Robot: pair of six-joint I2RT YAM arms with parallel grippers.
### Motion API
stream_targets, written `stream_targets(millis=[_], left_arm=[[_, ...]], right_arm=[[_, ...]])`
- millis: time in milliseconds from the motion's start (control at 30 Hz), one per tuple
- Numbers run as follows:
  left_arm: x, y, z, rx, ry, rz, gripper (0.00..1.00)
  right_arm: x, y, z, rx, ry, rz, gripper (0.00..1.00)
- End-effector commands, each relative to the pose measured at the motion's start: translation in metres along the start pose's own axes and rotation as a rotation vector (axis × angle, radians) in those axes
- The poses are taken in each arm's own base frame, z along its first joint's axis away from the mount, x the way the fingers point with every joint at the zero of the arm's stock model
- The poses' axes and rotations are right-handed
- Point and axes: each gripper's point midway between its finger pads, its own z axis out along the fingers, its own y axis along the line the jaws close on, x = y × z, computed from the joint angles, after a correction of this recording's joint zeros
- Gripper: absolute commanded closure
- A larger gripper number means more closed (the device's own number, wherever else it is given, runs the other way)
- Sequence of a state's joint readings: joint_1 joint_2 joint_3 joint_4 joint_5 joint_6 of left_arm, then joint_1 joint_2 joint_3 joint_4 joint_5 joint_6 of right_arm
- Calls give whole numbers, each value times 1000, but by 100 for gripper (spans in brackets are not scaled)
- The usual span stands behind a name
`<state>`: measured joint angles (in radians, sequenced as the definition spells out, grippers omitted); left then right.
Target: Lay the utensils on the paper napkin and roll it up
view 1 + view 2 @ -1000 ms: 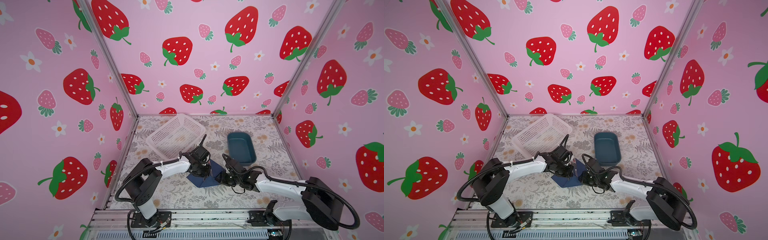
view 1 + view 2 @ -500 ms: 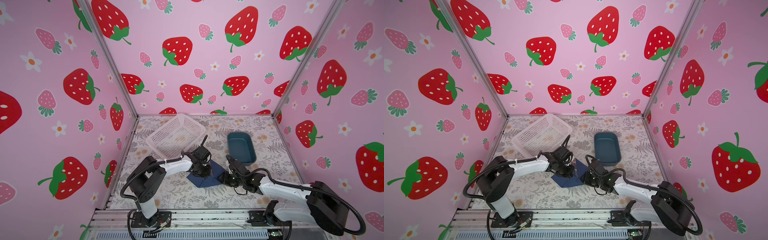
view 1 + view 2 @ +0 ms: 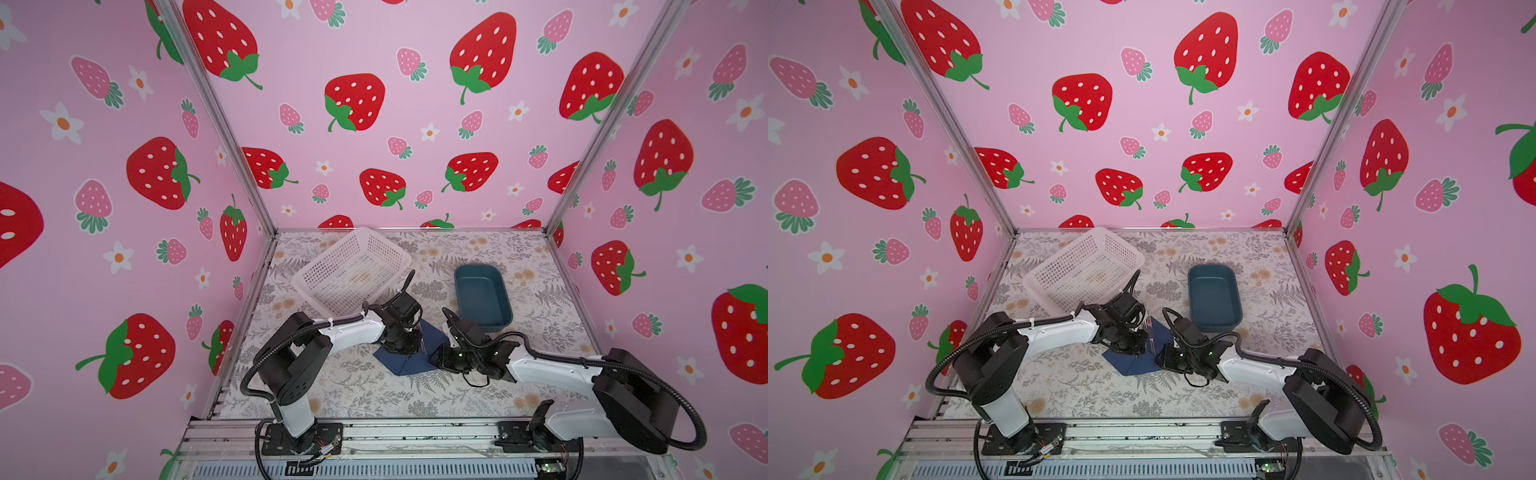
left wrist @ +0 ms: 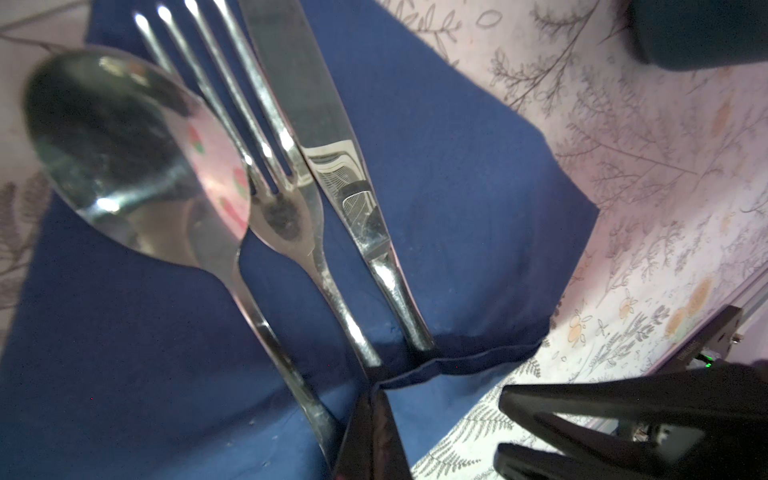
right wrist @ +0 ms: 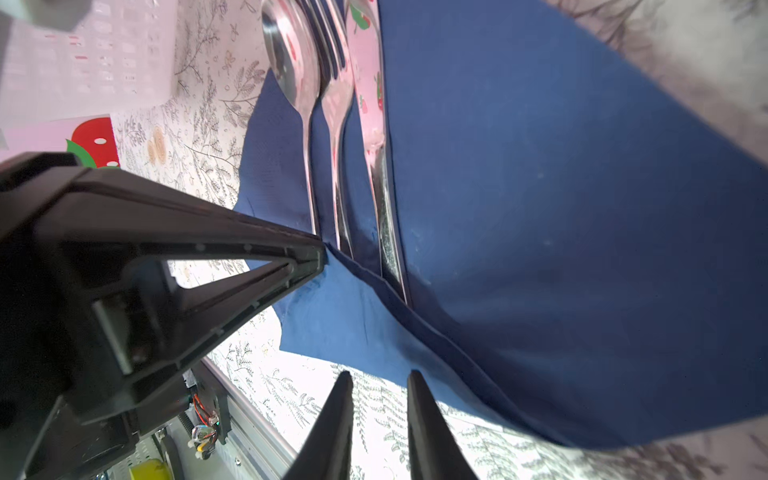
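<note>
Now that your right gripper (image 5: 380, 382) has edged in beside the napkin (image 5: 540, 208), parted and empty, while the clenched left gripper (image 5: 322, 255) pins its fold over the utensils (image 5: 338, 124) just ahead of its tip, you can likely start rolling.

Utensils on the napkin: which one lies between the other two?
The fork, the tined piece: the spoon flanks it on one side, the knife on the other, all on the napkin.

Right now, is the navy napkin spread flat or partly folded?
Partly folded: a flap of the paper napkin covers the handle ends of the fork and knife; the rest lies spread.
</note>
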<state>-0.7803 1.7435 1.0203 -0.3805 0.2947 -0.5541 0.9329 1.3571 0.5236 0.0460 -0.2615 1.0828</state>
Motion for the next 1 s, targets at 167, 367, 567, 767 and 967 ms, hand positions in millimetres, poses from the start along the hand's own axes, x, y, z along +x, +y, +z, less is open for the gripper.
stream_targets(millis=[167, 367, 567, 767, 967], left_arm=[[-7, 2, -3, -24, -14, -12, 100], [-7, -2, -12, -13, -30, -11, 93], [-6, 0, -33, -38, -75, -11, 69], [9, -5, -58, 18, -124, -42, 75], [51, -19, -45, 152, -22, -71, 88]], right_arm=[[1, -14, 7, 83, 23, 5, 77], [1, -22, 10, 111, 22, 21, 78], [2, -26, 10, 124, 16, 41, 78], [1, -25, 8, 120, 9, 40, 78], [1, -26, 7, 125, 5, 41, 78]])
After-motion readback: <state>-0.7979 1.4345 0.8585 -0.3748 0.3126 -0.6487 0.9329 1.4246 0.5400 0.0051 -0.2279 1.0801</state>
